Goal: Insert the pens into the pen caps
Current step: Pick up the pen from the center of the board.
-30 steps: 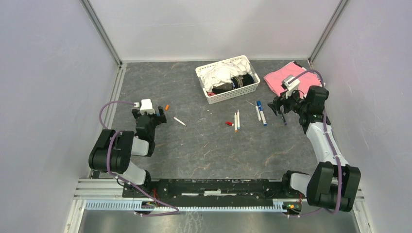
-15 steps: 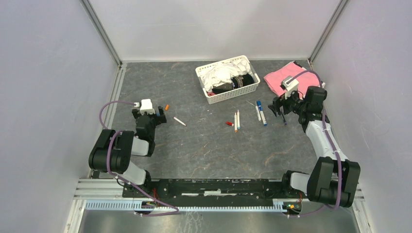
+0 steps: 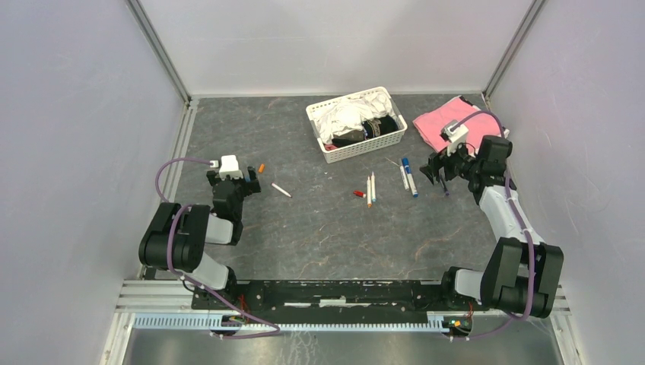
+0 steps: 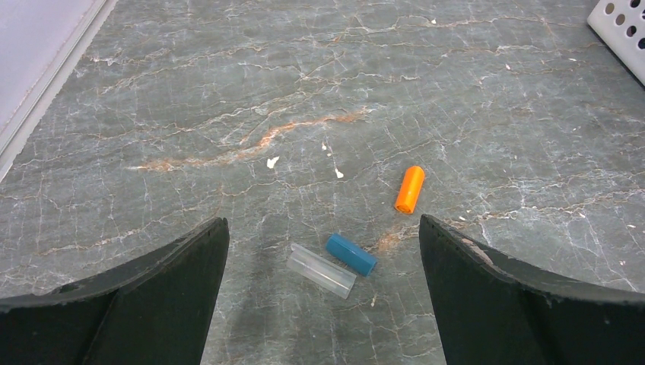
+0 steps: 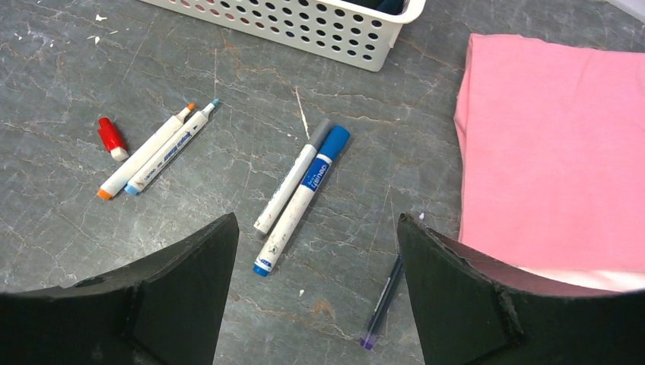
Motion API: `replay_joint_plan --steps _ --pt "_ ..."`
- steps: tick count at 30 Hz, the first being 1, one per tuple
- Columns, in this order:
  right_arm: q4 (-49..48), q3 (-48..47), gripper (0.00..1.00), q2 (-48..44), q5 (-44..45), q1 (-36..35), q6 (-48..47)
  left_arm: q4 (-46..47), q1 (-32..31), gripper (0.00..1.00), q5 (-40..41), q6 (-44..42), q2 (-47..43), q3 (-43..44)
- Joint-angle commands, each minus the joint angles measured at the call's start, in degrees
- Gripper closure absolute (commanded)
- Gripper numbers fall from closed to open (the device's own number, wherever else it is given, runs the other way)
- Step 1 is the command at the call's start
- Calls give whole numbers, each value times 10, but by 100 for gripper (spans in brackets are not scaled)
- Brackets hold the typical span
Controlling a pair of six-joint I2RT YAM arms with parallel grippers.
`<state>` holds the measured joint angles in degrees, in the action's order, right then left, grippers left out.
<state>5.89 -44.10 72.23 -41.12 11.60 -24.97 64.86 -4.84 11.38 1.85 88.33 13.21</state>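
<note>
The right gripper (image 5: 316, 222) hangs with its dark jaws spread wide and nothing between them, above a grey veined surface (image 5: 76, 61); under the gap lie a grey-capped pen (image 5: 291, 175) and a blue-capped pen (image 5: 300, 201), side by side and touching; to their left an orange-tipped pen (image 5: 146, 150) and a blue-tipped pen (image 5: 173, 144) lie parallel, touching, with a red cap (image 5: 112, 138) just beside them; a dark thin pen (image 5: 384, 300) lies by the right jaw; a pale stick (image 5: 301, 102) lies near a white perforated basket (image 5: 304, 26); a pink cloth (image 5: 548, 152) covers the right side.
</note>
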Motion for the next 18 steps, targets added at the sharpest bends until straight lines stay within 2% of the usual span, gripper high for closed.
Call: replay_joint_plan --steps 1,18 --pt "-4 -22 17 -5 -21 13 -2 32 4 0 -5 -20 -3 5" --pt "-6 -23 17 -6 -52 19 6 32 3 0 -5 -21 -3 5"
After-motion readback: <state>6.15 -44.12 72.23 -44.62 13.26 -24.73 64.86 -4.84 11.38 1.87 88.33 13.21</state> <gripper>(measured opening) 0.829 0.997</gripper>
